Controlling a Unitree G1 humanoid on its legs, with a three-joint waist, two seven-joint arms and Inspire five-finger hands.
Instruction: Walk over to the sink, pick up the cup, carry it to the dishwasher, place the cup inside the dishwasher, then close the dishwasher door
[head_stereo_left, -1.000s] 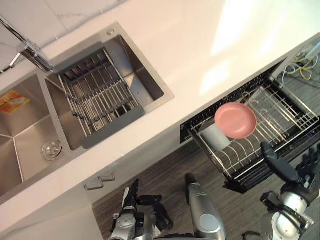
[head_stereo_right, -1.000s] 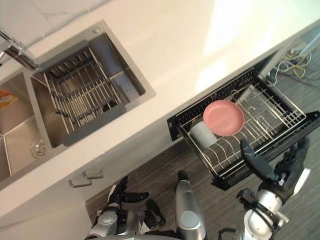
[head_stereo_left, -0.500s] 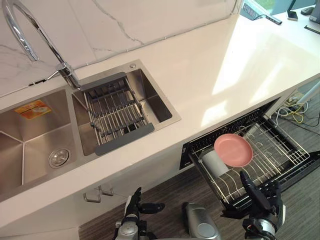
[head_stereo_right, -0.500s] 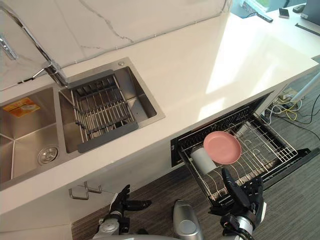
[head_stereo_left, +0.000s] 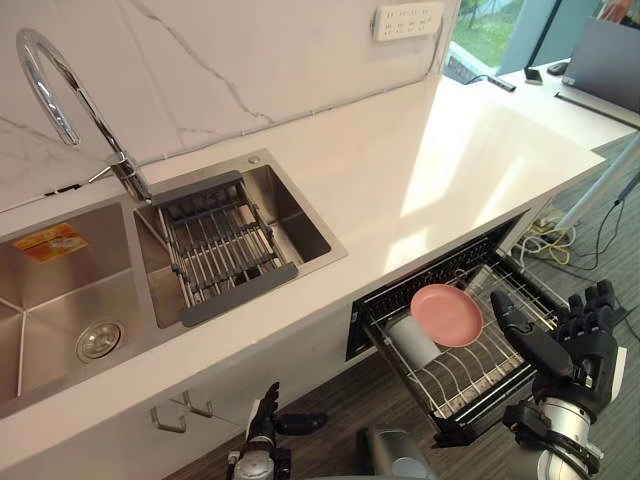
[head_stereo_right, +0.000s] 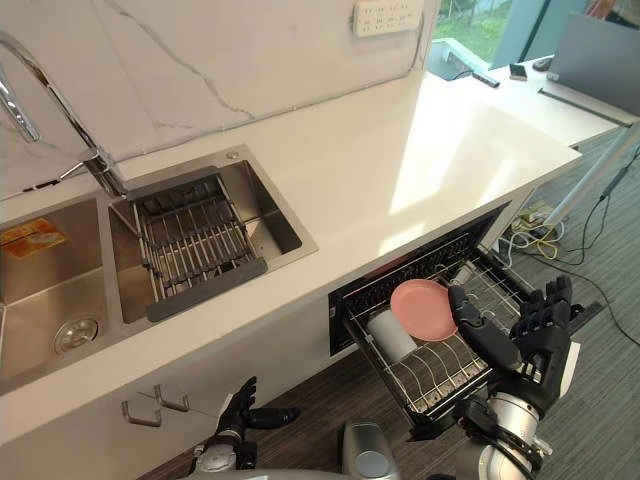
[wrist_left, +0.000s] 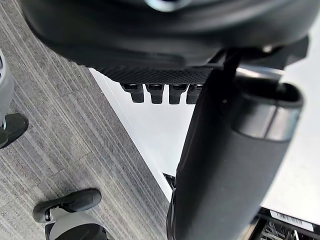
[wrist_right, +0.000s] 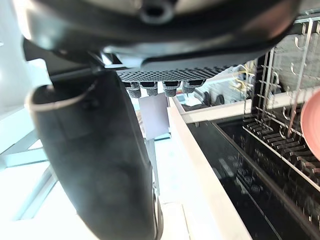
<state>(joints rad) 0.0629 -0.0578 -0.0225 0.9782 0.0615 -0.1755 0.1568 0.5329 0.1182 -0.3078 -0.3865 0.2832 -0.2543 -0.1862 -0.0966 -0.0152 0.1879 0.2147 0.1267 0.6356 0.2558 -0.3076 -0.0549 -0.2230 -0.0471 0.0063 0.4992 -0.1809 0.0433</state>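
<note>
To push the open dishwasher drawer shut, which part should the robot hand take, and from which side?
Likely the dark front edge of the dishwasher drawer, coming from the floor side: it juts straight out from under the counter, with the cup and pink plate inside. The open right robot hand is nearest it.

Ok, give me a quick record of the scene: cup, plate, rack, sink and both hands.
cup: in the rack, beside the plate
plate: pink, in the same rack
rack: pulled out of the open dishwasher
sink: drainer across it
right hand: open, at the rack's front edge, holding nothing
left hand: open, low by the cabinet
</note>
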